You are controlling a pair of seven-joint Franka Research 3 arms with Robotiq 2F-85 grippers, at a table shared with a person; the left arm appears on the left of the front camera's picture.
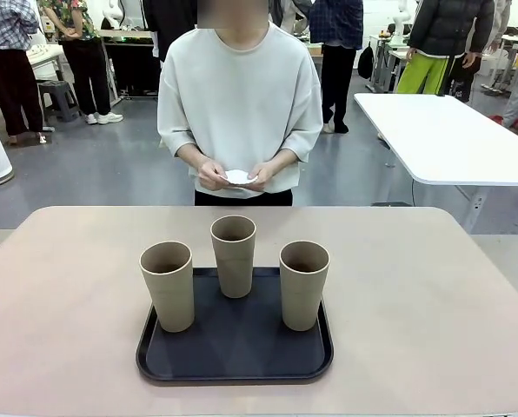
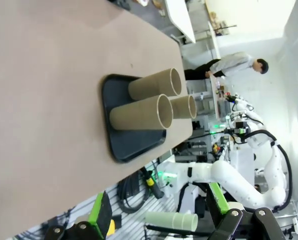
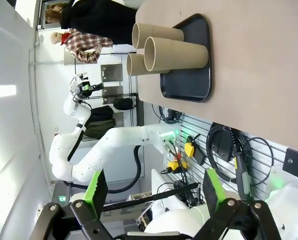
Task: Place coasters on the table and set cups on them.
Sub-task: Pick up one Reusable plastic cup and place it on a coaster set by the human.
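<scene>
On the black tray [image 1: 242,349] stand three upright cups [image 1: 234,254].

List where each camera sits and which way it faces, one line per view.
Front: fixed on the robot's side, looks across the table at the person holding coasters; cups on the tray.
Left wrist: off the table's edge, rolled sideways, looks along the open left hand at cups and tray.
Right wrist: same from the opposite side; open right hand at bottom.
Shared: all show the three cups on the tray.
</scene>
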